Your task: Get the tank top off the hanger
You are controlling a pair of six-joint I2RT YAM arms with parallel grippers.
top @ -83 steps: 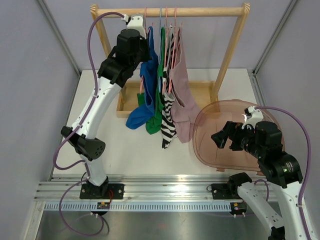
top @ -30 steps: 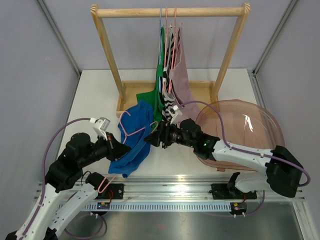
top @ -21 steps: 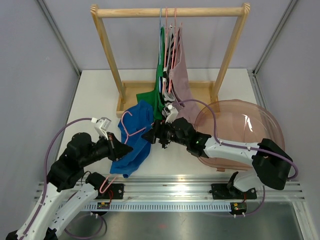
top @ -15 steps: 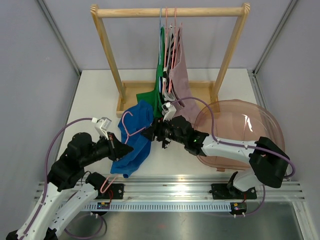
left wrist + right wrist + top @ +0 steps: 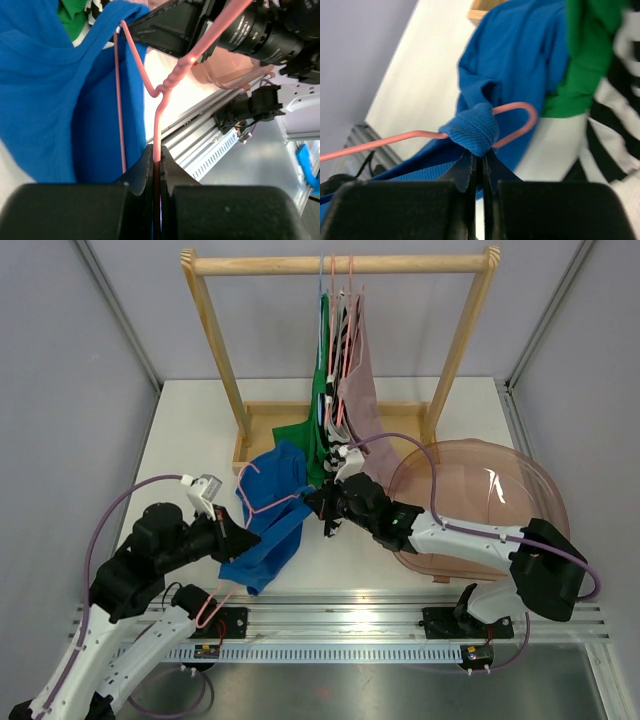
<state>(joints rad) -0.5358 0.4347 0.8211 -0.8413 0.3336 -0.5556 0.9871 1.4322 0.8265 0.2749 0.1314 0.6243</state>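
Lowered from rail (image 5: 340, 262) toward the table's (image 5: 190, 440) front edge, with pink hanger (image 5: 155, 117) clamped in left gripper (image 5: 156, 156) and strap (image 5: 472, 131) of tank top (image 5: 262, 540) newly pinched by right gripper (image 5: 480, 165); ready for sliding off.

The blue tank top (image 5: 262, 540) hangs in a loose, crumpled drape from a thin pink wire hanger (image 5: 262, 504), both held low over the surface in front of the rack. The hanger sits tilted, and the left pincer (image 5: 156, 150) is clamped on its wire right beside the twisted neck. One ribbed strap of the top is looped over a rounded bend of the hanger, where the right pincer (image 5: 480, 159) pinches the strap. The rest of the cloth sags toward the near edge.
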